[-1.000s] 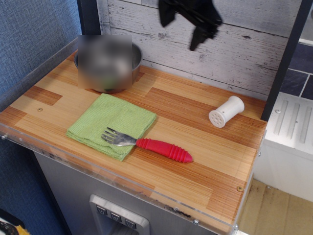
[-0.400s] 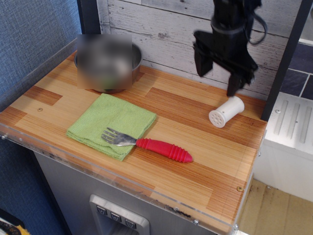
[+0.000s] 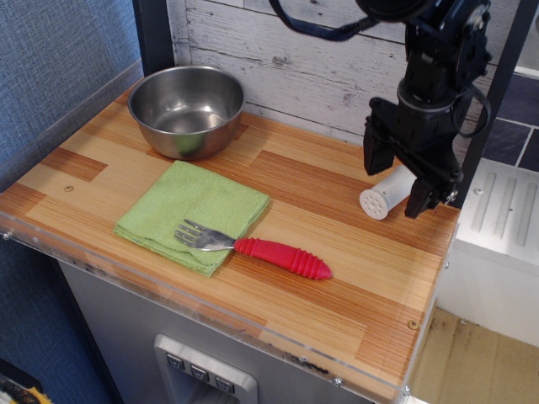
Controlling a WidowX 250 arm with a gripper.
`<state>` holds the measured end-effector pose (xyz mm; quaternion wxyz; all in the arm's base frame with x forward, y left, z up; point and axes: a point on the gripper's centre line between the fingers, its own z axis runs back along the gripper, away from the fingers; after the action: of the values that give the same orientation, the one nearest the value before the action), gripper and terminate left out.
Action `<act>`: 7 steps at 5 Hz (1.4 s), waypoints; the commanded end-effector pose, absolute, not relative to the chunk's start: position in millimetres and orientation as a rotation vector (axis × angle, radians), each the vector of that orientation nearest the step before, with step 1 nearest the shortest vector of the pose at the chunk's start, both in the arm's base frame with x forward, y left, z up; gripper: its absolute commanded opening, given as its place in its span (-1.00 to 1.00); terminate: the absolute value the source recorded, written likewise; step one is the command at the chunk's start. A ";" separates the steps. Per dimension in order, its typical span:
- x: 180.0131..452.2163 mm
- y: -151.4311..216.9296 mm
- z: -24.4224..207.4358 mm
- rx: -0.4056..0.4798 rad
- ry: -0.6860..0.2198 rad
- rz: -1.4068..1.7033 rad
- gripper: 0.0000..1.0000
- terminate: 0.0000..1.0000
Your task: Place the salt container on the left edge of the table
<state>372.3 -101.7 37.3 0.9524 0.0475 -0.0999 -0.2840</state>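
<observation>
Claw (image 3: 397, 178) partly hiding salt container (image 3: 383, 195).

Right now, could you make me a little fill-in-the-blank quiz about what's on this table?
1. The salt container lies on its side between the open ____ of the gripper.
2. The fork has a ____ handle.
3. The fork's prongs rest on the green ____.
4. Behind the cloth stands a steel ____.

Missing words: fingers; red; cloth; bowl
</observation>
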 end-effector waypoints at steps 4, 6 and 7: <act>394.9 -81.0 43.4 0.147 -0.261 -0.446 -1.00 -1.00; 392.2 -79.6 45.6 0.163 -0.258 -0.425 -1.00 -1.00; 391.5 -74.3 57.0 0.197 -0.270 -0.427 -1.00 -1.00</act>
<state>390.9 -72.3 25.5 0.9677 0.0996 -0.0955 -0.2111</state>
